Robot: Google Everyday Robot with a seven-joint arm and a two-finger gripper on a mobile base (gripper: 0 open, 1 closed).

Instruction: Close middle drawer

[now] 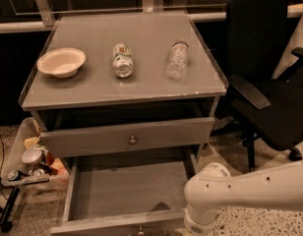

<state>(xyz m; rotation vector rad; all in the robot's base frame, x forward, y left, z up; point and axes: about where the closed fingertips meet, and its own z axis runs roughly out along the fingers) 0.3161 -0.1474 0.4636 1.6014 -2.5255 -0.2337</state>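
Note:
The middle drawer (127,191) is pulled far out at the bottom of the camera view, its bare grey inside showing. Its low front panel (107,224) runs along the bottom edge, with a small round knob (140,229). Above it, the taller-fronted drawer (92,139) with a like knob sits slightly out of the grey cabinet. My white arm (240,191) reaches in from the lower right and ends at the right end of the drawer's front panel. My gripper is out of view, below the bottom edge.
On the cabinet top (92,90) lie a pale bowl (61,62), a can on its side (123,60) and a clear plastic bottle (176,59). A black office chair (269,82) stands close on the right. A bin of clutter (28,163) stands on the left.

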